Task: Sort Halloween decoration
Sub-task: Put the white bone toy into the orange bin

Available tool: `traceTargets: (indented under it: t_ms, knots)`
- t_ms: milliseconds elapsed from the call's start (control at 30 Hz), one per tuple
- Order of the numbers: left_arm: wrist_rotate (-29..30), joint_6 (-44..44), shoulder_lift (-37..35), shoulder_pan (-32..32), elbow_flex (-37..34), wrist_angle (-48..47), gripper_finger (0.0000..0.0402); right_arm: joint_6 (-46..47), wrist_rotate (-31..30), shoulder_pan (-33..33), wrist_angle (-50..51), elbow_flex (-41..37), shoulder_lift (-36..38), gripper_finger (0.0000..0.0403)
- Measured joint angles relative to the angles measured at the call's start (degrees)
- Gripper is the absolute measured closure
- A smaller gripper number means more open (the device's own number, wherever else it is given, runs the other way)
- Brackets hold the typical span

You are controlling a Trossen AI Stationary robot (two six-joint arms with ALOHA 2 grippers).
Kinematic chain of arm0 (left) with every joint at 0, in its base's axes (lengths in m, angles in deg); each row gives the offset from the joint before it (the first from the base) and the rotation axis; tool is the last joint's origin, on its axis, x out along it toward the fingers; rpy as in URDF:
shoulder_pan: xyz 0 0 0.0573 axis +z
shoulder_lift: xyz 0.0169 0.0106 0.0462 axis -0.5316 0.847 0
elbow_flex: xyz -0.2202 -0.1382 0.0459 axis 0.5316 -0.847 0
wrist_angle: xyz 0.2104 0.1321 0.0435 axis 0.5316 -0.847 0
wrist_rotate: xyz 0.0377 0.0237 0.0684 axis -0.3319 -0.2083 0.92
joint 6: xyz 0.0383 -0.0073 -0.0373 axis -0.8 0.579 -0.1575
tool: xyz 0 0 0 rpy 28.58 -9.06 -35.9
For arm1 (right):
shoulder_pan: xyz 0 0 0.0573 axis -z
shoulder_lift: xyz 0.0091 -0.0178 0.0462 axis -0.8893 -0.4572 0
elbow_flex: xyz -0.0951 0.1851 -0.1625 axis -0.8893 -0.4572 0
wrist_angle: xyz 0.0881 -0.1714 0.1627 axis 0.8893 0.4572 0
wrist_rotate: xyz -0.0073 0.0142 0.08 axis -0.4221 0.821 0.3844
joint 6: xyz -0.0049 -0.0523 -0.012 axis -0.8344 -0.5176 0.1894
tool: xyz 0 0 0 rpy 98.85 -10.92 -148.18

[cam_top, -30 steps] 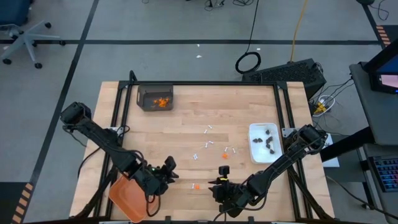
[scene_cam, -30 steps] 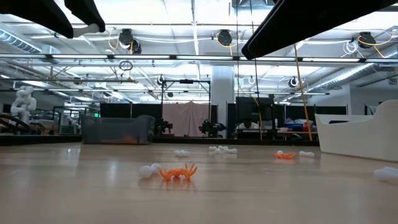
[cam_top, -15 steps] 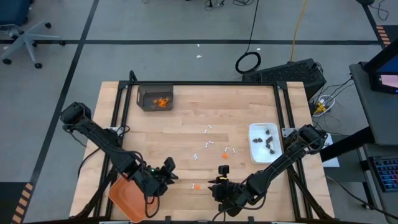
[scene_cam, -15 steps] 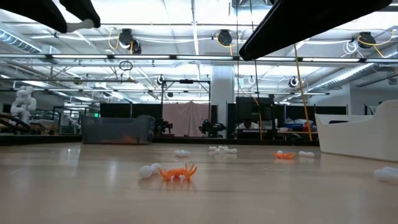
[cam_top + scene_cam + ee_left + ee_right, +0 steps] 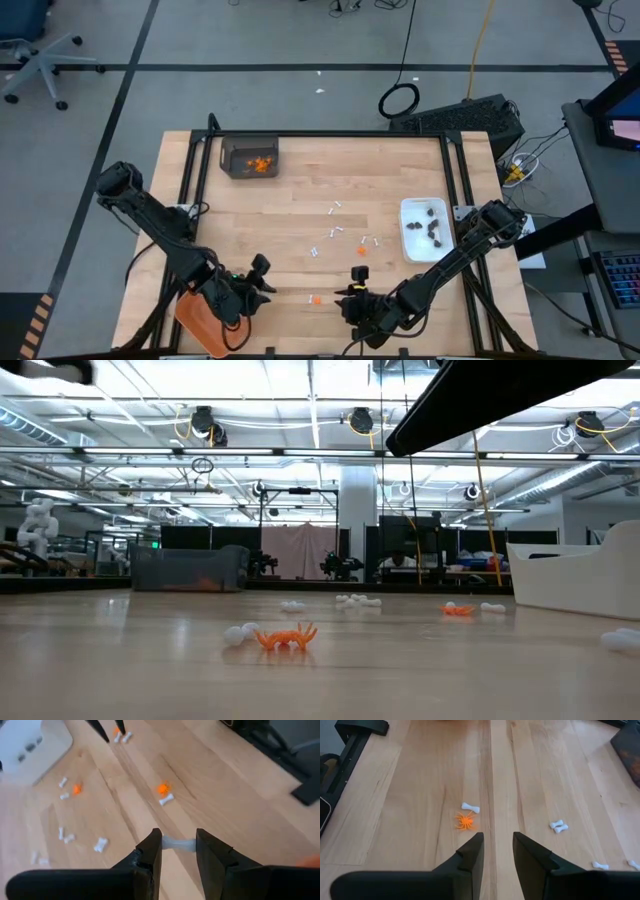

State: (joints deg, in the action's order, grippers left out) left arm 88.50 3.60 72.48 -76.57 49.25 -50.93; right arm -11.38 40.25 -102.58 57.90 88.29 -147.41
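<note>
two dark arms work the near edge of the wooden table (image 5: 300, 190) as we look down on it. we place everything against the white rectangular dish (image 5: 427, 228), which sits toward the right edge and already holds several dark brown-black bits (image 5: 433, 226).

the left gripper (image 5: 178, 843) hangs well to the left of the dish, just beside the orange tray (image 5: 196, 312) at the table's near left corner. its fingers are pinching a small white stick (image 5: 176, 843), one end against each finger.

the right gripper (image 5: 497, 841) hovers nearer the dish, toward the table's near edge and left of it. its fingers stand a little apart with bare wood showing between them, and we see nothing held.

between the two grippers, far left of the dish, an orange bit (image 5: 465, 821) lies touching another white stick (image 5: 470, 809). more white sticks (image 5: 336, 232) and a second orange bit (image 5: 361, 250) are scattered just left of the dish.

across the table from the dish, at the far left, a clear bin (image 5: 249, 156) holds orange pieces.
</note>
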Motion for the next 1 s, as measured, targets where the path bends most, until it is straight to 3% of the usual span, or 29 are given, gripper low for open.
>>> traceTargets:
  t_ms: [200,633,1000]
  knots:
    - [-1.61,11.02,-5.06,-3.51,0.00,-5.90,0.0309,0.28,0.06,-0.02,-0.43,0.00,0.00,0.0315]
    - [-19.30,42.37,-9.61,-10.99,0.00,-13.14,0.0309,0.87,0.22,-0.04,-1.27,0.00,0.00,0.0315]
    - [-18.98,53.78,-7.51,-16.80,-2.21,-12.95,0.0309,0.90,0.22,-0.04,-1.72,0.00,0.00,0.0315]
